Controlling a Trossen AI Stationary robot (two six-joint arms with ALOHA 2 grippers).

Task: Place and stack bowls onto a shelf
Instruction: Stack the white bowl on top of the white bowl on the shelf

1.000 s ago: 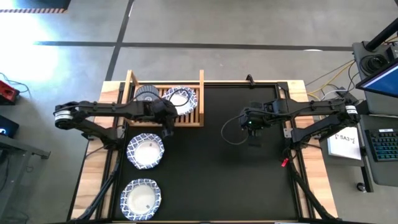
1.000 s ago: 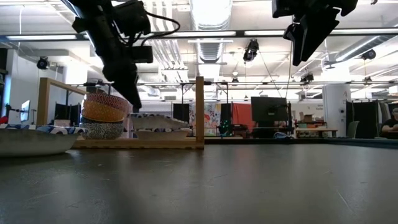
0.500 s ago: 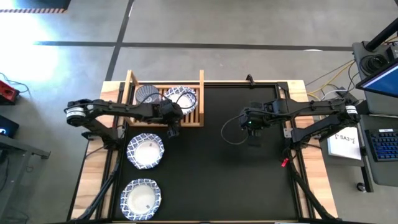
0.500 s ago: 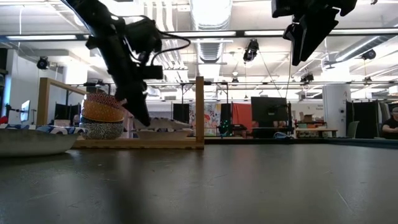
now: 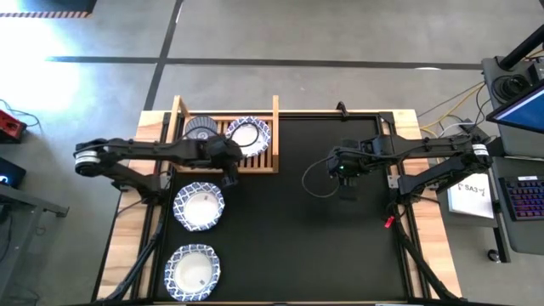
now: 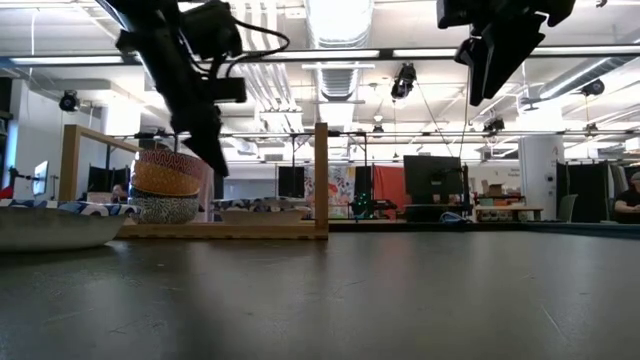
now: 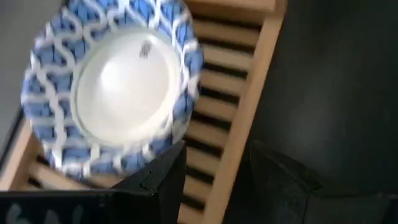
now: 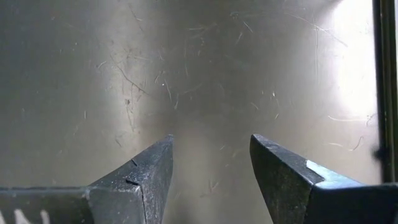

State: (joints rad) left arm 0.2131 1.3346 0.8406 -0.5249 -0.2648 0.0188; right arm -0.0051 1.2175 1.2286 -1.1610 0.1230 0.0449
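Observation:
The wooden shelf [image 5: 274,136] stands at the table's far left. On its slats rests a stack of small bowls [image 5: 201,127], grey-blue radial pattern on top, seen side-on as the stack [image 6: 165,185]. Beside it sits a white bowl with a blue patterned rim [image 5: 247,134], which fills the left wrist view as the bowl [image 7: 115,81]. My left gripper [image 5: 229,176] hangs open over the shelf's near rail, raised above the table [image 6: 215,160], touching nothing [image 7: 214,180]. Two more white bowls [image 5: 199,206] [image 5: 192,272] sit on the mat. My right gripper [image 5: 347,187] waits open, high above mid-table [image 8: 211,168].
A black mat [image 5: 340,255] covers the table inside a dark frame; its right and near parts are bare. The nearer white bowl's rim shows at the low view's left edge [image 6: 50,225]. A monitor and keyboard [image 5: 523,191] stand off the table's right side.
My left gripper dipped down and toward the near right in front of the shelf, then rose and drew back over the near rail. The white bowl on the shelf, earlier showing above the rail in the low view, now sits lower, still just showing above the rail.

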